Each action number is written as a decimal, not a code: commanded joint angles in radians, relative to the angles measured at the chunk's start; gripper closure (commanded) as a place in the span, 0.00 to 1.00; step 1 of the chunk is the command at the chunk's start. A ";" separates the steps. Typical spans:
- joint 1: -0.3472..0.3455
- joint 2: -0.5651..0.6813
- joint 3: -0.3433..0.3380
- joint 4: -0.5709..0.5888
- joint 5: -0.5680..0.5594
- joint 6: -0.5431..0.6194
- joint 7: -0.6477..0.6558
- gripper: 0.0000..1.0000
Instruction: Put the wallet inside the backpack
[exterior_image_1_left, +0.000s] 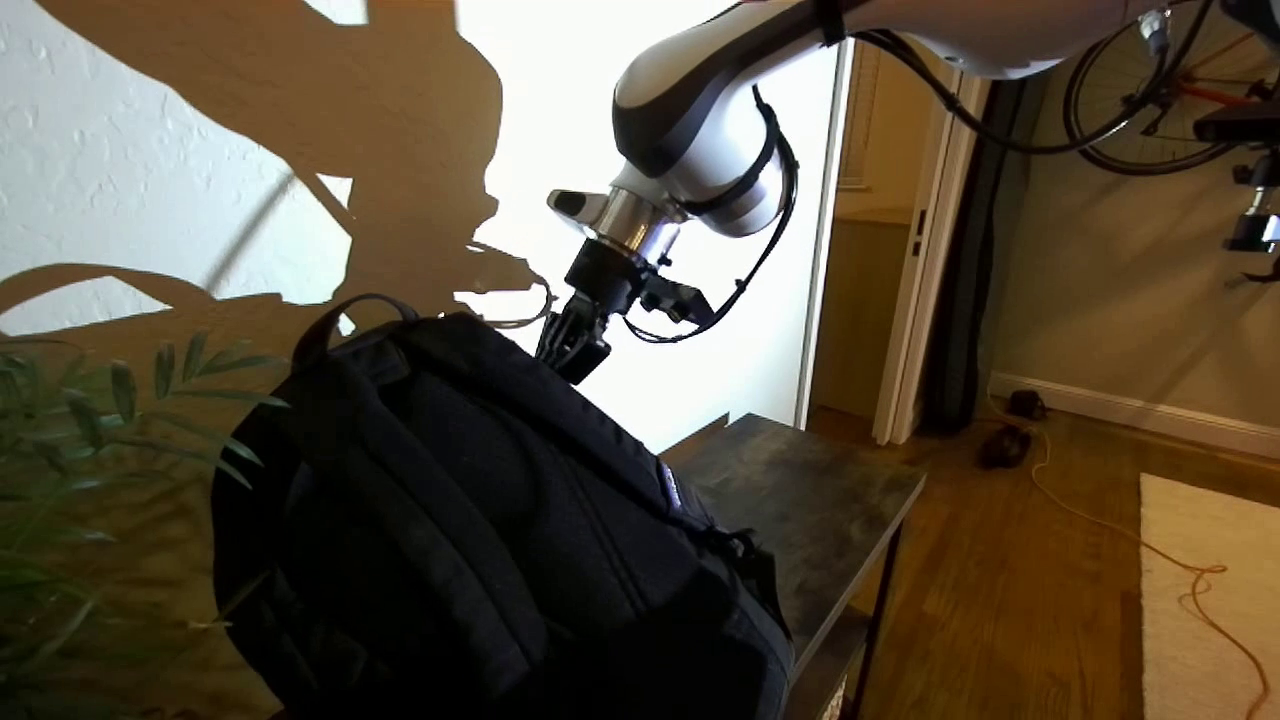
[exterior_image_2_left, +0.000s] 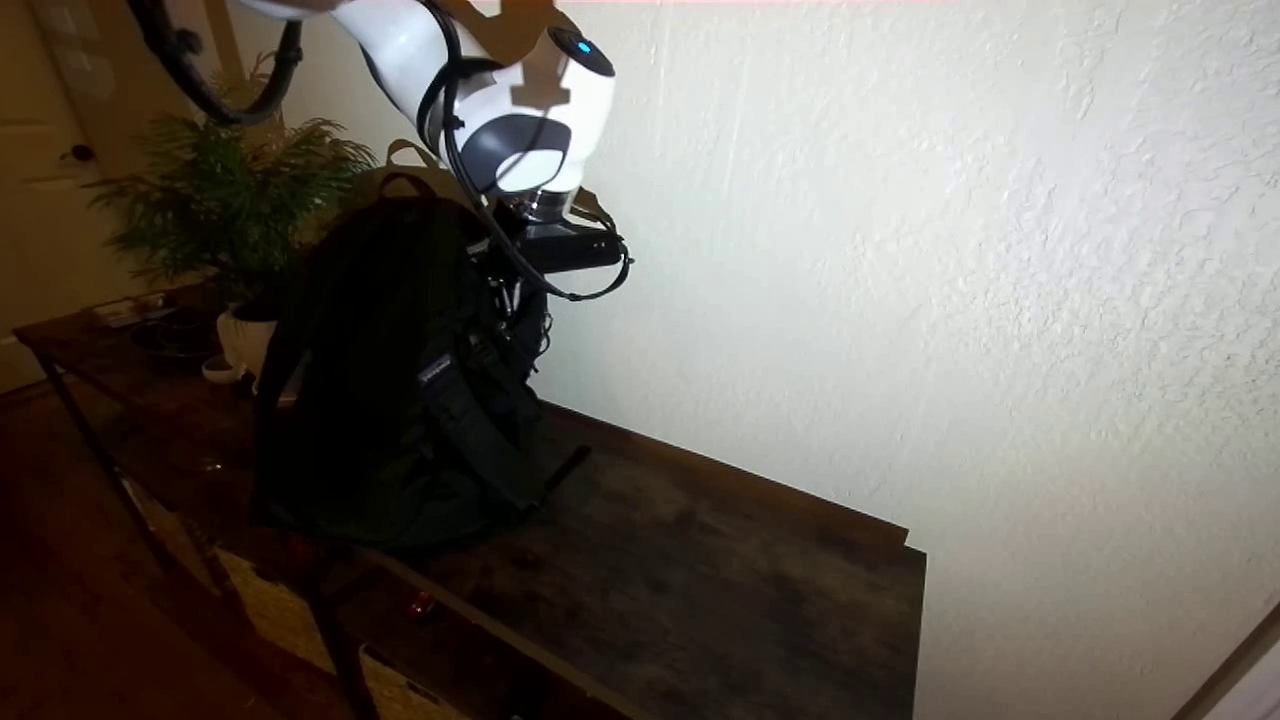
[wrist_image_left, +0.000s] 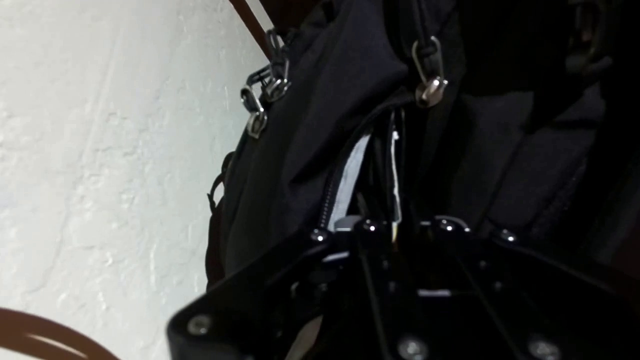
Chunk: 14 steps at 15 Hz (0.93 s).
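The black backpack (exterior_image_1_left: 470, 520) stands leaning on the dark table in both exterior views (exterior_image_2_left: 370, 390). In the wrist view the backpack (wrist_image_left: 305, 150) shows a partly unzipped opening with a pale inner zipper edge (wrist_image_left: 350, 180) and a metal zipper pull (wrist_image_left: 431, 92) above it. My gripper (wrist_image_left: 407, 225) is at this opening. A thin dark thing with a white edge, seen edge-on between the fingers, appears to be the wallet (wrist_image_left: 395, 172); it points into the opening. The fingertips are dark and partly hidden. In an exterior view my gripper (exterior_image_1_left: 573, 345) is behind the backpack's upper edge.
The dark table (exterior_image_2_left: 700, 560) runs along the textured white wall (exterior_image_2_left: 900, 250). A potted plant (exterior_image_2_left: 235, 200) stands beside the backpack, and its leaves (exterior_image_1_left: 120, 400) also show in an exterior view. Other zipper pulls (wrist_image_left: 257, 120) hang on the backpack's wall side.
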<state>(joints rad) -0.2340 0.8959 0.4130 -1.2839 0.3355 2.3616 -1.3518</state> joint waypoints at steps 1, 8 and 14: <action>0.006 0.007 0.012 -0.008 0.031 -0.036 -0.096 0.92; 0.001 -0.003 -0.009 -0.018 0.034 -0.001 -0.135 0.27; -0.003 -0.089 -0.086 -0.044 0.080 0.021 0.104 0.00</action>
<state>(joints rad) -0.2353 0.8979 0.3715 -1.2644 0.3739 2.3636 -1.3623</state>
